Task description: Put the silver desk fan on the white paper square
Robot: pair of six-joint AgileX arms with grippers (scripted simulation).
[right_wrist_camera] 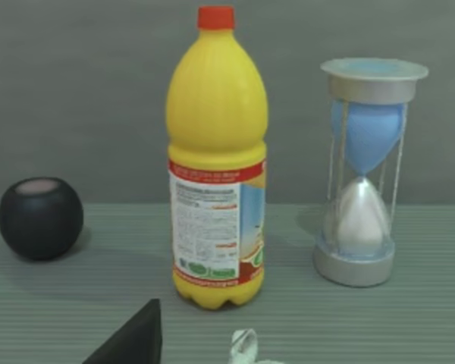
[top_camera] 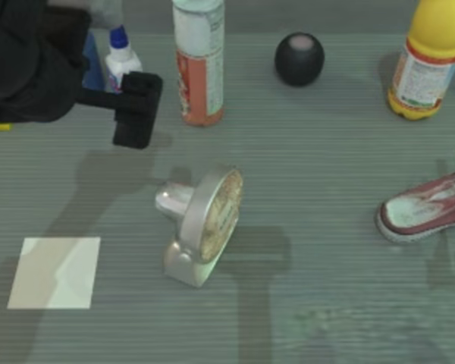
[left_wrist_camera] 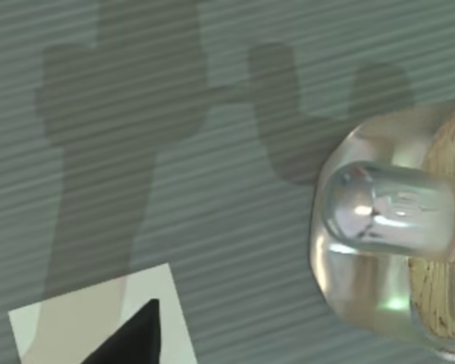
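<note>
The silver desk fan [top_camera: 201,224] stands near the table's middle, its beige grille facing right and its motor cylinder [left_wrist_camera: 387,212] pointing left. The white paper square [top_camera: 55,273] lies flat at the front left, well apart from the fan. My left gripper [top_camera: 136,110] hovers open above the table, behind and to the left of the fan, holding nothing. One of its black fingertips [left_wrist_camera: 133,341] shows over the paper [left_wrist_camera: 76,326] in the left wrist view. My right gripper [right_wrist_camera: 133,341] is out of the top view; only a black wedge of it shows in the right wrist view.
Along the back stand a glue bottle [top_camera: 121,57], an orange and white can [top_camera: 199,61], a black ball [top_camera: 299,58] and a yellow bottle [top_camera: 428,57]. A red shoe [top_camera: 428,205] lies at the right edge. A blue hourglass [right_wrist_camera: 362,174] stands beside the yellow bottle [right_wrist_camera: 216,167].
</note>
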